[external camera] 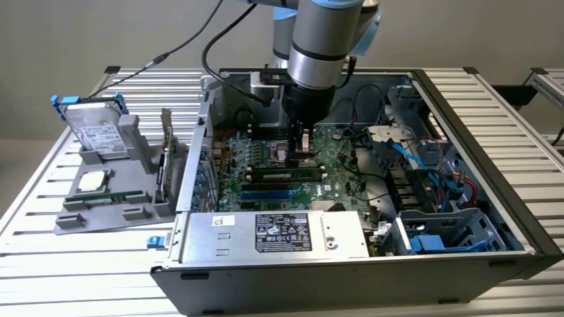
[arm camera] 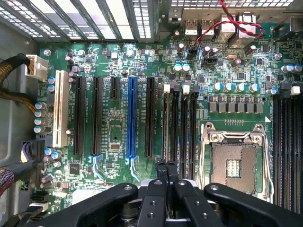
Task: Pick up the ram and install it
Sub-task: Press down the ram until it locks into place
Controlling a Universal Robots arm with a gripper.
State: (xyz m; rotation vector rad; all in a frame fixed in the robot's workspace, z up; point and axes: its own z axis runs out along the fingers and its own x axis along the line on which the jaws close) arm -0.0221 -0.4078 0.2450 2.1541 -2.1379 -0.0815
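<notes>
Green, long, narrow ram stick with black chips [external camera: 284,175] seems seated in a slot of the green motherboard [external camera: 231,173], just beneath the fingers [external camera: 300,156]. Its long axis follows the slot rows. The fingers are pressed together, pinching nothing.

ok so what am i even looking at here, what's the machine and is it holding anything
A robot arm's gripper reaches into an open computer case on a slatted table. One picture comes from a camera off the arm. The other comes from the wrist, looking at the circuit board past the shut fingers, which seem to hold nothing. A green memory stick sits in a slot by the gripper. Beside the case, a grey stand carries a hard drive and a square chip.
</notes>
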